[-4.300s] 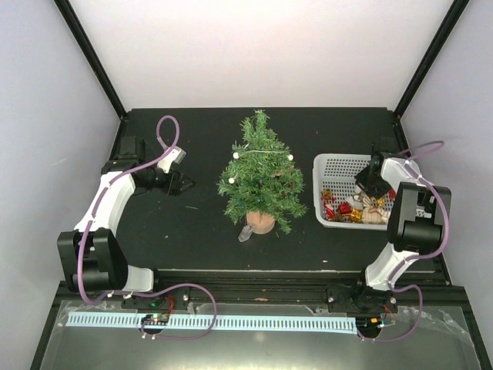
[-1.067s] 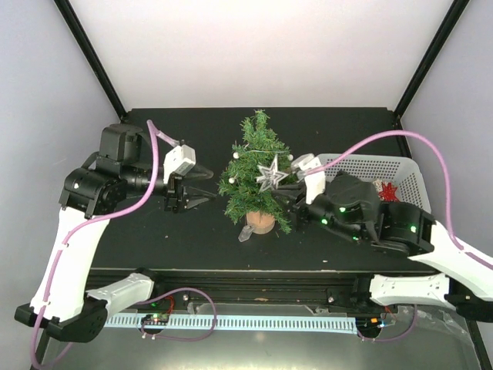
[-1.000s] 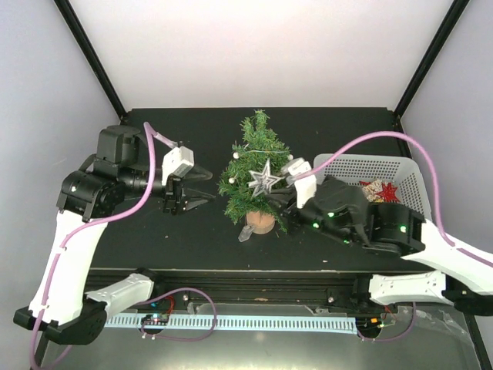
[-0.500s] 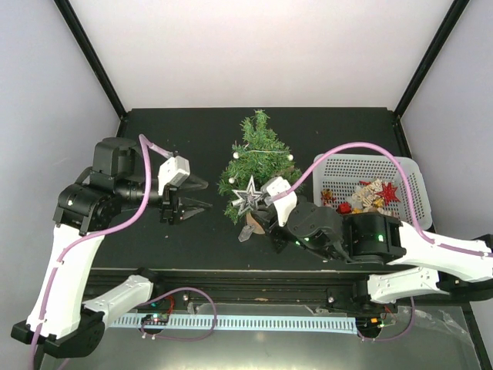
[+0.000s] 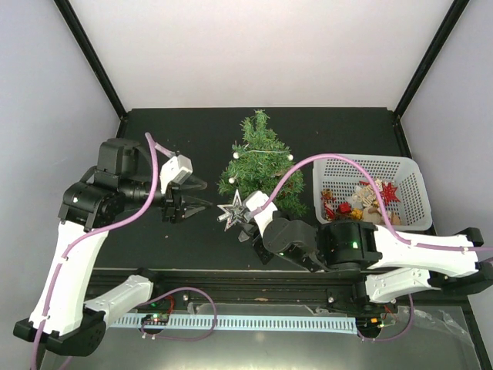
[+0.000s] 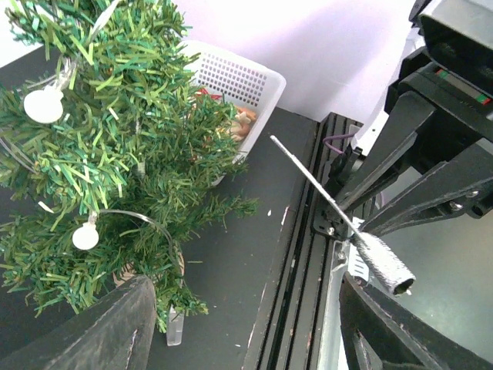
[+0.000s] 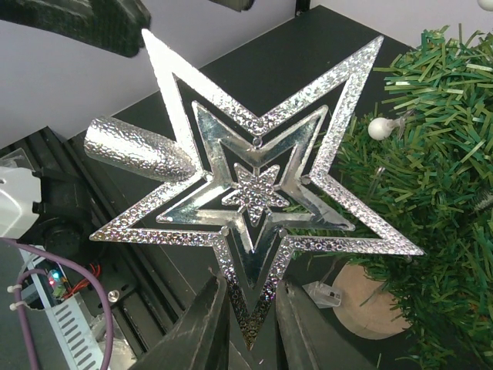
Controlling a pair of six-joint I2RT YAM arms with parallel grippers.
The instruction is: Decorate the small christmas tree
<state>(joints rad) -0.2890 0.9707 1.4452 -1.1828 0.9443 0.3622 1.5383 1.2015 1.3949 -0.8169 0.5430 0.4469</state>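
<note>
On the black tabletop (image 5: 154,123) the small christmas tree (image 5: 262,166) stands at centre, wearing only a white bead garland (image 5: 266,154), so most of the decorating seems left. The white basket (image 5: 370,163) on the right holds ornaments (image 5: 354,204). The right fingers (image 7: 202,331) pinch the silver star topper (image 5: 231,210) near-left of the tree. The left fingers (image 6: 100,331) gape wide and empty.

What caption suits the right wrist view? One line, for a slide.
Right gripper pinching a silver star topper by its lower point, beside the small christmas tree.
</note>
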